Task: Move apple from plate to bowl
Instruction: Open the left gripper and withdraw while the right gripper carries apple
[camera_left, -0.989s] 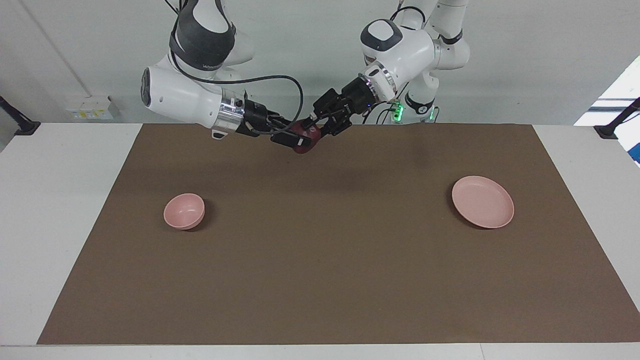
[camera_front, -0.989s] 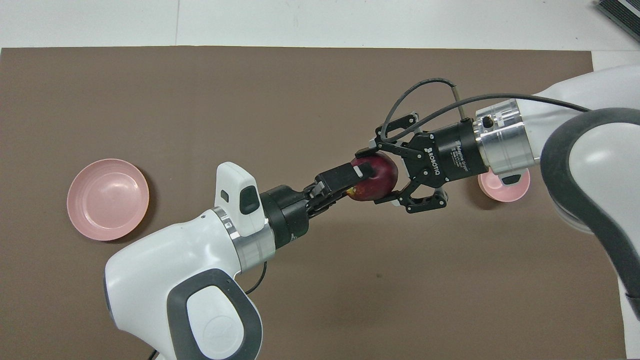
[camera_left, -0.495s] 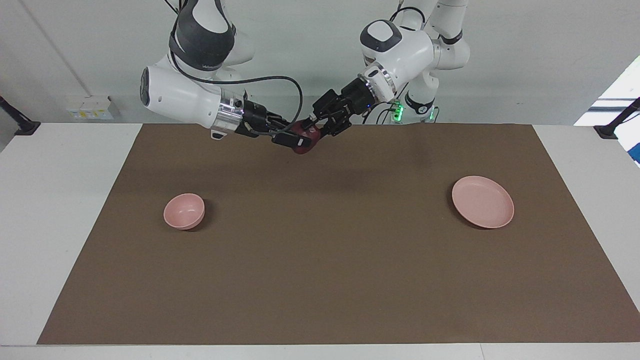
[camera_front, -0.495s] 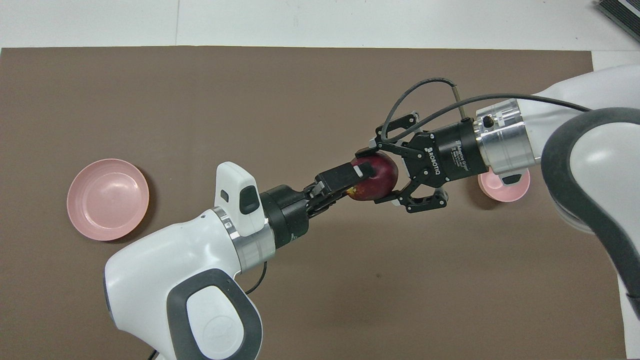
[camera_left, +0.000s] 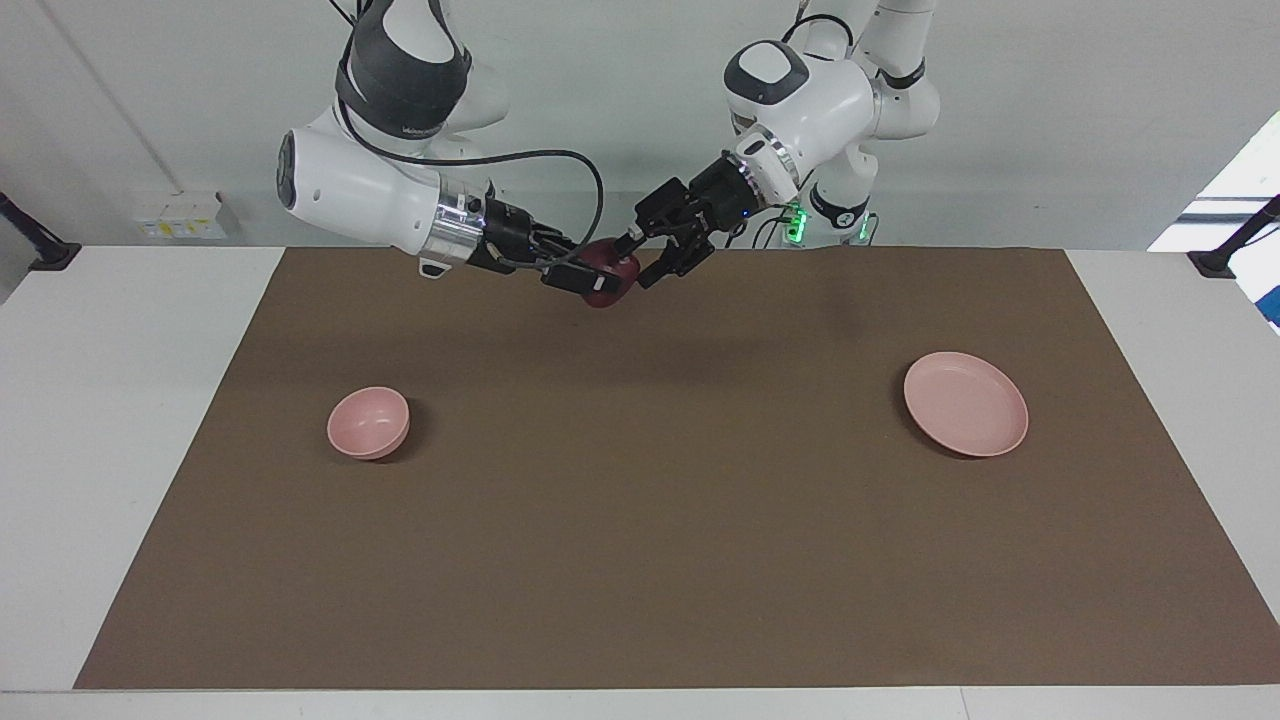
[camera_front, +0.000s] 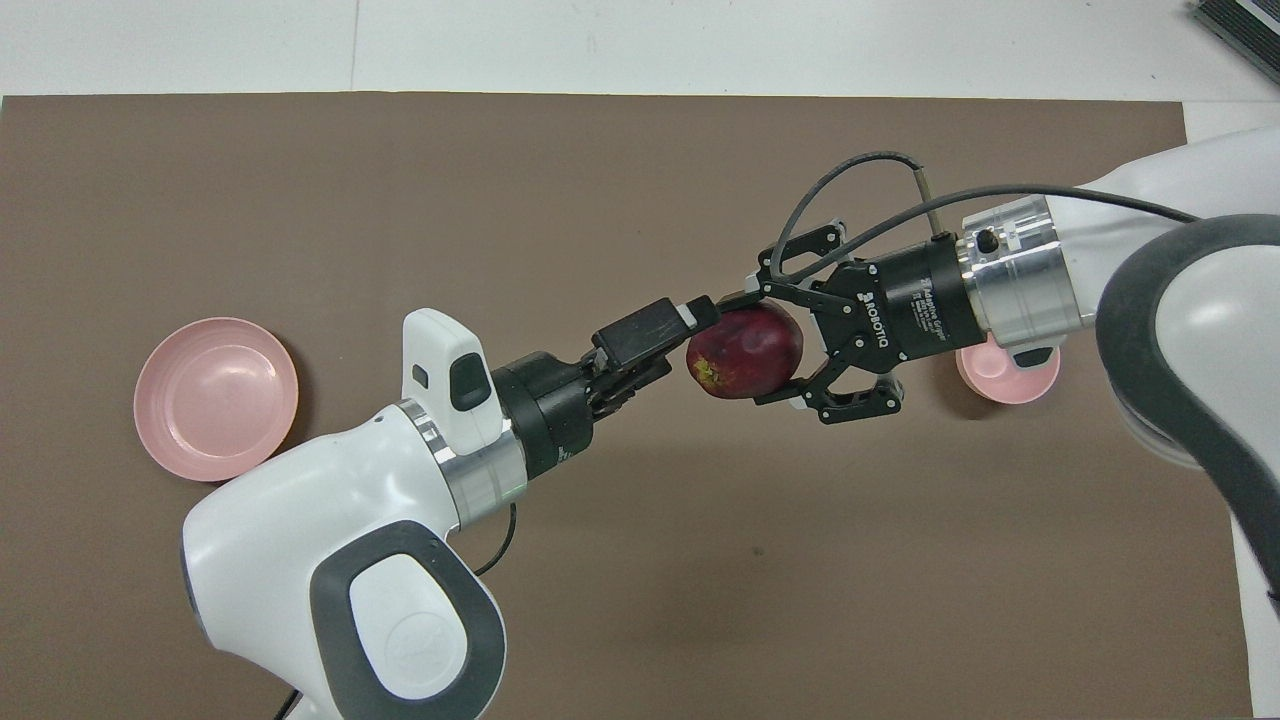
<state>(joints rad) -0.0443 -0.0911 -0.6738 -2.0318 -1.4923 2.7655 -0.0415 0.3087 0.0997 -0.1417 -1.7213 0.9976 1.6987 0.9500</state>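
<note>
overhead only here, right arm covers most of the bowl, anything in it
observer: No. In the facing view the bowl is fully visible and empty.
operator: how high is the apple
observer: The apple hangs well above the mat, clamped in the right tool.
operator: left tool's lower finger is hidden for me
observer: Both fingers of the left tool stand open beside the apple; only the right tool grips it.
</note>
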